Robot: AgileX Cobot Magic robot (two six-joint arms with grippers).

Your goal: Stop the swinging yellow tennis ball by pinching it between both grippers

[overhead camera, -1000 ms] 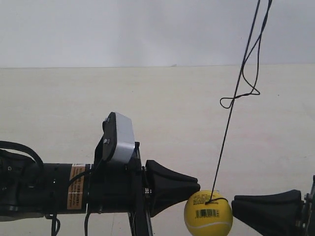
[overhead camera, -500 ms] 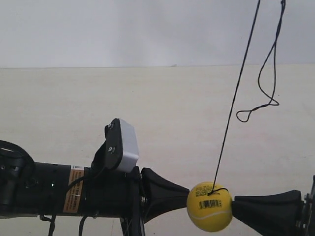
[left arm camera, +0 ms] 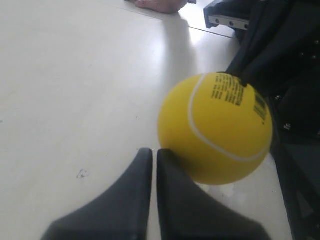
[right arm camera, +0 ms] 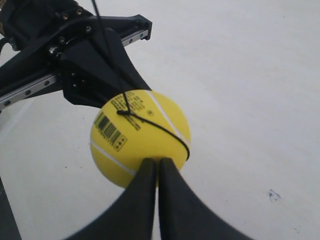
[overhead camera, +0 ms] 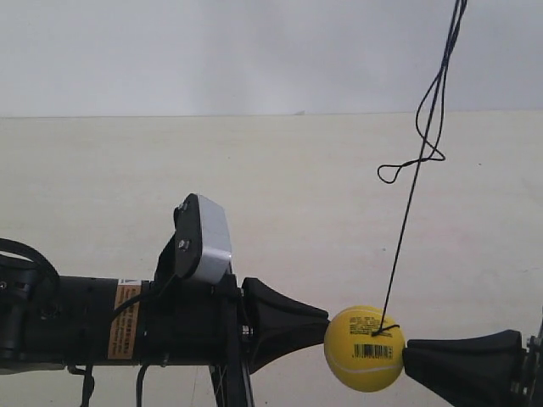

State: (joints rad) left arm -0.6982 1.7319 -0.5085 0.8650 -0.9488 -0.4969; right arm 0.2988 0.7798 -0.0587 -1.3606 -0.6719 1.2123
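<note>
Lower right of the exterior frame: the yellow ball hangs on its string, touched on opposite sides by your left gripper and right gripper. Both are closed to points and grasp nothing. The ball looks light, round and likely slippery, so press through its centre.

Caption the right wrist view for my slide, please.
Yellow tennis ball on its string, pinched between the shut right gripper and the left gripper opposite.

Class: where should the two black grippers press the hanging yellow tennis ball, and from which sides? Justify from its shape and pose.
Its widest middle, from opposite sides, level: the round bright yellow tennis ball hangs by a thin black string on top, so off-centre pushes may roll it.
</note>
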